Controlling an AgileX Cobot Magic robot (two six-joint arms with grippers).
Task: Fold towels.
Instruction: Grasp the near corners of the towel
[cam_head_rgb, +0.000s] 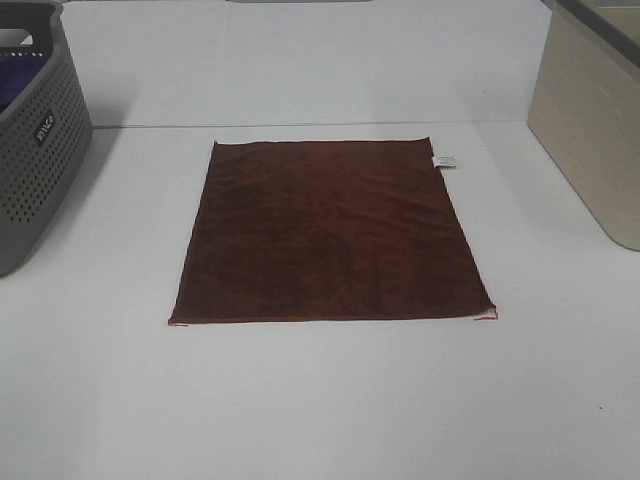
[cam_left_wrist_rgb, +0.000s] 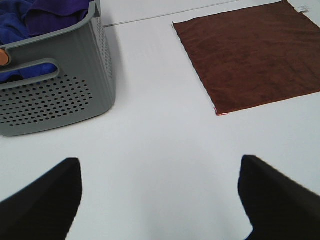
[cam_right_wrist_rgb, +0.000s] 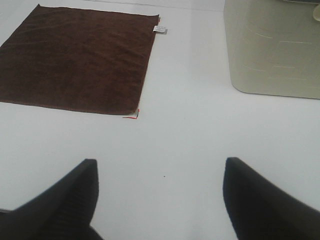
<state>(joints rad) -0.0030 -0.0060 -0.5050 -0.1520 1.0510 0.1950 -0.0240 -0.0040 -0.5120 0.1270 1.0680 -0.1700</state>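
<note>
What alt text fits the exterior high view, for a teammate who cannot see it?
A dark reddish-brown towel lies flat and unfolded in the middle of a white table, its white tag at the far right corner. A grey perforated basket holding purple cloth stands at the left edge, a beige bin at the right.

- Grey perforated plastic basket (cam_head_rgb: 30, 150): cut by frame edge.
- Beige plastic bin (cam_head_rgb: 590, 120): likewise cropped.
- White tag (cam_head_rgb: 445, 160) on dark reddish-brown square terry towel (cam_head_rgb: 330, 235): print unreadably small.
</note>
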